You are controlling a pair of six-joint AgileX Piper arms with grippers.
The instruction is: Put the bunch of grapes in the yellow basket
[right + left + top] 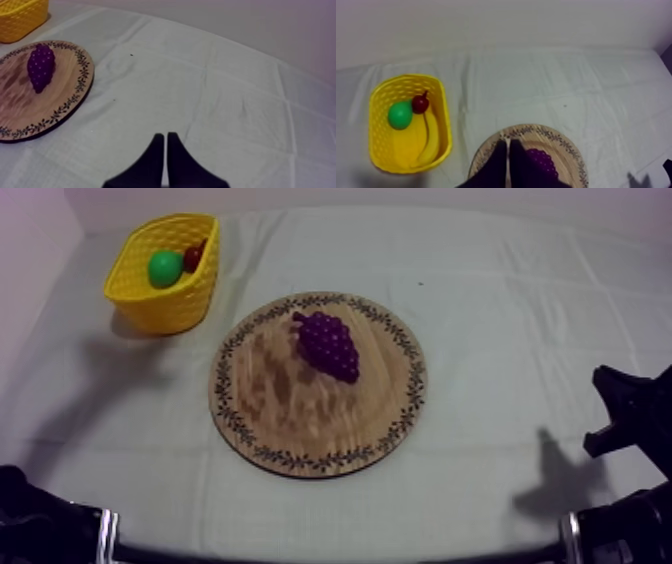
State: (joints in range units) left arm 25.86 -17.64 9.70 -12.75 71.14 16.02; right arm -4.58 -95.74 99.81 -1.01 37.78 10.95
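The purple bunch of grapes (328, 345) lies on the round wooden board (300, 418), toward its far side. The yellow basket (175, 308) stands at the far left and holds a round green fruit (165, 268) and a small red fruit (193, 256). In the left wrist view a banana (428, 142) also lies in the basket (447, 125). My left gripper (508, 142) is shut on nothing and hangs high up, out of the top view. My right gripper (163, 135) is shut on nothing over bare cloth, well right of the board (25, 105) and grapes (40, 67).
The grey-white cloth is creased in a grid of folds. My right arm (625, 413) sits low at the right edge and my left arm (40, 523) at the lower left corner. Open cloth lies between the board and the basket.
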